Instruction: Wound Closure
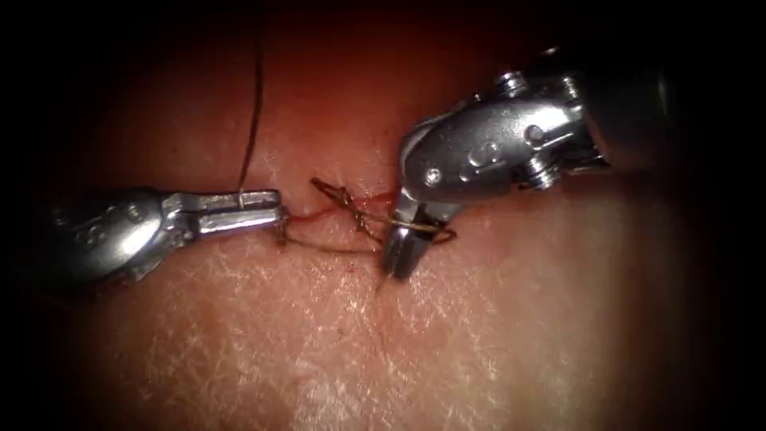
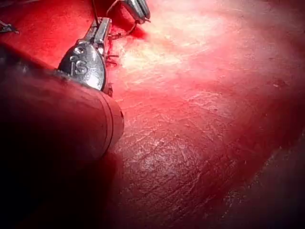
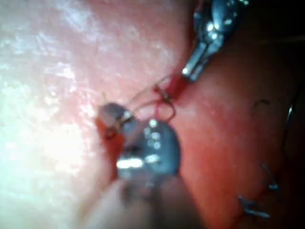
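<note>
Thread (image 1: 335,249) runs between both claws over the cut (image 1: 351,209) in the tissue (image 1: 479,335): left claw (image 1: 275,211) clamped on it, right claw (image 1: 399,259) likewise. Knot-tying seems in hand; needle unseen.

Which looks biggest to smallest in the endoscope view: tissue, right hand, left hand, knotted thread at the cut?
1. tissue
2. right hand, though it may be nearer the camera
3. left hand
4. knotted thread
</note>
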Tool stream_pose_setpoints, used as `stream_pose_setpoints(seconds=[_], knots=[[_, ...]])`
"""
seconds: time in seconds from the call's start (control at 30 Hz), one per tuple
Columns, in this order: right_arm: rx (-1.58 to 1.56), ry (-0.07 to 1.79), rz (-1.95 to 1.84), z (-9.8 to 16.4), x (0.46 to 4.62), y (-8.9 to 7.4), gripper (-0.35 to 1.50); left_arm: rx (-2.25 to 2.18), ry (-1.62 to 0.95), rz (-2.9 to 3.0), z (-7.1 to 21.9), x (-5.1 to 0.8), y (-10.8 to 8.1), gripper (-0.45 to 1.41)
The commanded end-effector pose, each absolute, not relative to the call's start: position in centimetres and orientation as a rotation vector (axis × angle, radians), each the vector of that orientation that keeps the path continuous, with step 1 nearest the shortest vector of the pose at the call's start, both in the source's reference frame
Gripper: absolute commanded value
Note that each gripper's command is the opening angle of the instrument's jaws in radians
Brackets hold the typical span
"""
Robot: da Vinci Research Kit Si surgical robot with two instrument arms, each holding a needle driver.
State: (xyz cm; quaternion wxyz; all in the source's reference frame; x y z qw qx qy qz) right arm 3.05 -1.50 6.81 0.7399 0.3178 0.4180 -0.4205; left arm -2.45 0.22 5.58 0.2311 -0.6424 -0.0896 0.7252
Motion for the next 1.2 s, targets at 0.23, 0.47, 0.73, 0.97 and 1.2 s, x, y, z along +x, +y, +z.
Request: stream_pose_setpoints(seconds=[0.23, 0.47, 0.73, 0.97, 1.2], knots=[[0.617, 1.047, -0.723, 6.8, 3.10, -1.2, -0.35, -1.762, -0.258, 2.002, 5.6, -2.57, -0.2, -0.45], [0.586, 1.056, -0.612, 7.1, 3.34, -1.3, -0.35, -1.766, -0.311, 1.999, 5.4, -2.60, -0.8, -0.45], [0.537, 1.006, -0.501, 7.3, 3.54, -1.2, -0.35, -1.791, -0.354, 1.995, 5.2, -2.84, -1.2, -0.45], [0.460, 0.996, -0.512, 7.5, 3.63, -1.1, -0.35, -1.803, -0.402, 1.992, 5.1, -2.81, -1.5, -0.45], [0.416, 0.981, -0.627, 7.5, 3.56, -1.0, -0.35, -1.782, -0.394, 1.988, 5.0, -2.49, -1.7, -0.45]])
